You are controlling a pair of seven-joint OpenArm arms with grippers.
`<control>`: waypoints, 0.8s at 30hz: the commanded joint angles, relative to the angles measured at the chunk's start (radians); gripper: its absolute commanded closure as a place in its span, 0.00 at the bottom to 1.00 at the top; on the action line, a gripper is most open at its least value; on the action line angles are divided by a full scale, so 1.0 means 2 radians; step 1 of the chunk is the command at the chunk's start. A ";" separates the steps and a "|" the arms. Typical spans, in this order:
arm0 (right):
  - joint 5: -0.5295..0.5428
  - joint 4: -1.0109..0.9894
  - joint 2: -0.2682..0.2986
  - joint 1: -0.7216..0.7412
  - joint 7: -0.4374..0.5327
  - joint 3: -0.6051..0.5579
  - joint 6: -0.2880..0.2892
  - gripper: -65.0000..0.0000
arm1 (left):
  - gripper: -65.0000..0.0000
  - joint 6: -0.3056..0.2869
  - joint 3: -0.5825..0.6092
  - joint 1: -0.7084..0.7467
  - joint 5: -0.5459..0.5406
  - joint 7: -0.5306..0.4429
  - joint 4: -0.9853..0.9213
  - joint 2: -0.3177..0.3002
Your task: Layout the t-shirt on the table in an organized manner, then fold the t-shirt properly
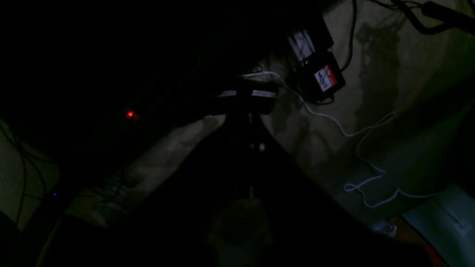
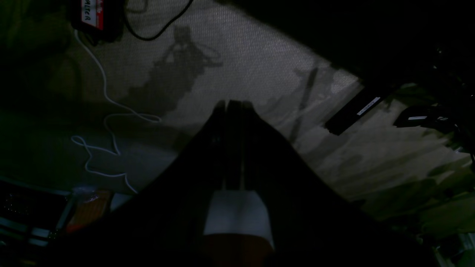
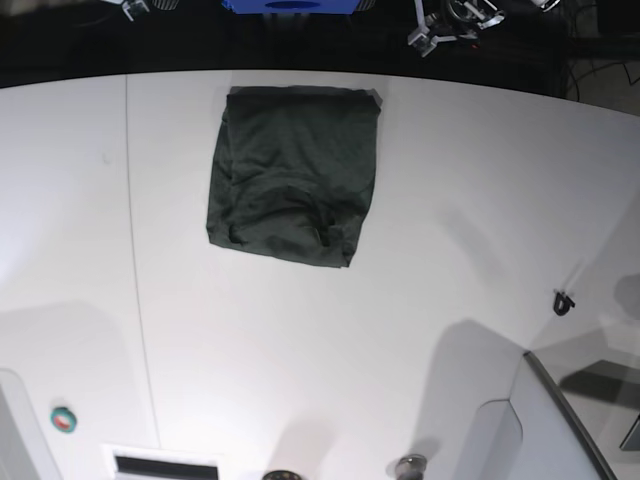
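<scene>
Folded shirt parked near the table's far edge, both arms pulled off the table.

The dark green, wrinkly fabric t-shirt (image 3: 293, 175) lies as a compact rectangle just inside the far edge of the wide white table (image 3: 420, 250), right of its thin dark seam, so folding looks finished. The left gripper (image 1: 252, 148) and right gripper (image 2: 233, 107) are closed tight, holding nothing, over a carpeted floor.

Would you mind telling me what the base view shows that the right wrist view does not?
Only the base view shows the t-shirt, folded into a compact rectangle on the white table near its far edge. The right wrist view shows the right end effector, shut and empty, over a dim floor with a white cable. The end effector appears in both views.
</scene>
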 commanded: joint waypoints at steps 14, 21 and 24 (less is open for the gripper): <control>-0.003 -0.002 -0.042 0.001 -0.001 -0.003 -0.002 0.98 | 1.00 -0.003 -0.002 0.032 -0.003 0.000 -0.004 0.008; -0.003 0.002 -0.060 0.010 -0.001 -0.003 -0.001 0.98 | 1.00 -0.003 -0.003 0.041 -0.005 0.000 -0.004 0.026; -0.003 -0.001 -0.062 0.012 -0.001 -0.004 -0.001 0.98 | 1.00 -0.003 -0.003 0.040 -0.005 0.000 -0.004 0.026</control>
